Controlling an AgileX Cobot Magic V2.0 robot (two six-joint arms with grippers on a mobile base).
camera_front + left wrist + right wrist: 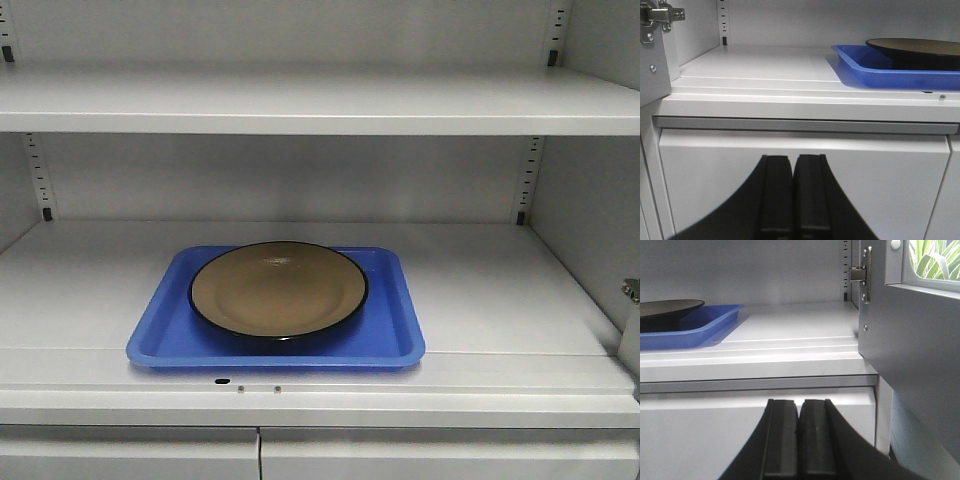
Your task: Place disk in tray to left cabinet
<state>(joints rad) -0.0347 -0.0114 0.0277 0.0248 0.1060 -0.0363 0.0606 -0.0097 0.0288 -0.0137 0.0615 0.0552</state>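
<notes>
The disk (278, 288) sits inside the tray (150, 345), its black rim within the blue raised edge, and the tray rests near the front lip of the cabinet (500, 290) shelf — by these pictures the placing looks done. Both arms hang below shelf level, facing the lower doors, likely drawn clear of the load. The left end effector (792, 192) has its pads pressed together, holding nothing; the right end effector (799, 437) is likewise closed and empty. Only the front view shows the disk's tan top from above; the wrist views show it edge-on — plus the door hinges at either side.
</notes>
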